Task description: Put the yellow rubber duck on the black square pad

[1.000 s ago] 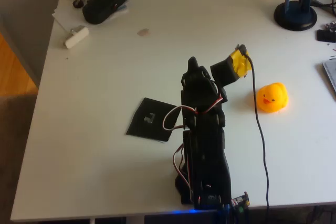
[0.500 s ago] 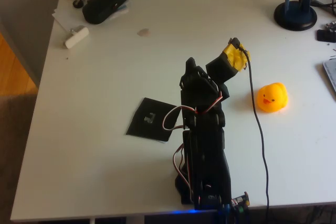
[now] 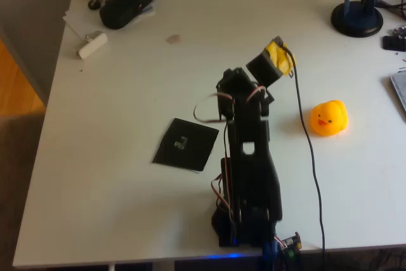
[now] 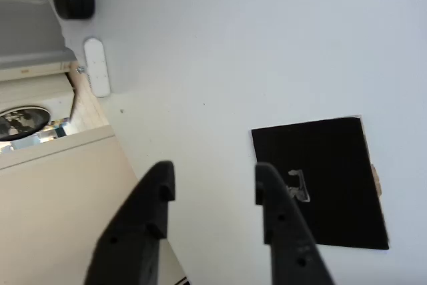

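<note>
While raised above the white worktop (image 3: 127, 125) in the overhead view, tool (image 3: 274, 61) carried nothing; yellow rubber duck (image 3: 328, 117) sat well apart from black square pad (image 3: 186, 145), across the arm. Seen from the wrist: jaws parted, empty, probably readied for grasping; pad (image 4: 320, 178) off to the side.

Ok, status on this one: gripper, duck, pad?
Gripper open, empty, above the table. Yellow rubber duck sits untouched, right of the arm in the overhead view. Black square pad bare, left of the arm. Arm between.
</note>
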Robot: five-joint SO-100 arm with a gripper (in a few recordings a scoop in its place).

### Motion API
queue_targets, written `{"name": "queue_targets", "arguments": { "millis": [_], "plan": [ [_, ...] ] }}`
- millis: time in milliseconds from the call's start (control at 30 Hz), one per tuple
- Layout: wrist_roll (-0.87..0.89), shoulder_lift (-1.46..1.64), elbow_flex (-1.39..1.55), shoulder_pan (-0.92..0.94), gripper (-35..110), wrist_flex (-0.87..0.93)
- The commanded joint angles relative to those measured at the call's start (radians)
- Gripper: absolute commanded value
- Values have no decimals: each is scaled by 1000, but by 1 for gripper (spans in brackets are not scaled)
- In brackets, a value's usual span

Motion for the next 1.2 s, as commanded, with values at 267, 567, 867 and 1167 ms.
{"name": "queue_targets", "arguments": {
  "millis": [267,567,867,1167],
  "plan": [
    [-64,-442,-255,336,14,2],
    [-341,-535,-249,604,14,3],
    [-601,-537,-247,831,14,3],
    [-759,-560,-202,900,13,-8]
  ]
}}
